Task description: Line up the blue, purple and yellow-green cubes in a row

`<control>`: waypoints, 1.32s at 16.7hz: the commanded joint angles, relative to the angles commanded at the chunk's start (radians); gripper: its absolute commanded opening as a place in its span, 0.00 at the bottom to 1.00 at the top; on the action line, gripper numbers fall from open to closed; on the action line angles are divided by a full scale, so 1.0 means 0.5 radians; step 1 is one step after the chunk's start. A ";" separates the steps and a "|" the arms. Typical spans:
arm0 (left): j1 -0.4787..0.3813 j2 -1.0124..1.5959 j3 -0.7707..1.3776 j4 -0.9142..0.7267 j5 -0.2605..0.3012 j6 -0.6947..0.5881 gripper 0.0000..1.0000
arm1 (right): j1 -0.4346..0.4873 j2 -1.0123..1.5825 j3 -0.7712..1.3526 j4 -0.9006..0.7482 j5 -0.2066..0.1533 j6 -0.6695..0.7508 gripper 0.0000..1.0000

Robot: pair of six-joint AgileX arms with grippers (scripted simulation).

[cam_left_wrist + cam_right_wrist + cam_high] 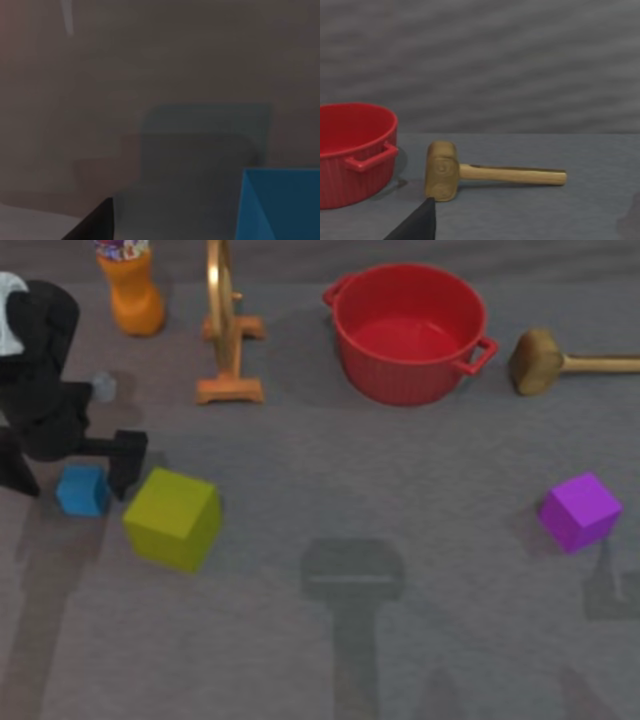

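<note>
The yellow-green cube (172, 518) rests nearest on the surface (400, 640), at the left. Just beside it, the blue cube (83, 490) sits between the spread fingers of the left end effector (75, 472). The purple cube (580, 511) lies well apart at the right. Farther back stand a red pot (410, 332) and a wooden mallet (560, 362). The right end effector's state cannot be told.

Left end effector (70, 472) low at table's left, fingers spread.

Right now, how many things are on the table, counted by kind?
Cubes: 3 (blue cube, yellow-green cube, purple cube)
Pots: 1 (red pot)
Mallets: 1 (wooden mallet)
Bottles: 1 (orange bottle)
Wooden stands: 1 (wooden stand)
Total: 7
</note>
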 joint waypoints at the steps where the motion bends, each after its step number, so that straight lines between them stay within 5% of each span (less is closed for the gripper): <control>1: 0.000 0.000 0.000 0.000 0.000 0.000 0.62 | 0.000 0.000 0.000 0.000 0.000 0.000 1.00; 9: 0.000 0.000 0.000 0.000 0.000 0.000 0.02 | 0.000 0.000 0.000 0.000 0.000 0.000 1.00; 22: 0.014 -0.126 0.131 -0.178 0.003 -0.001 0.00 | 0.000 0.000 0.000 0.000 0.000 0.000 1.00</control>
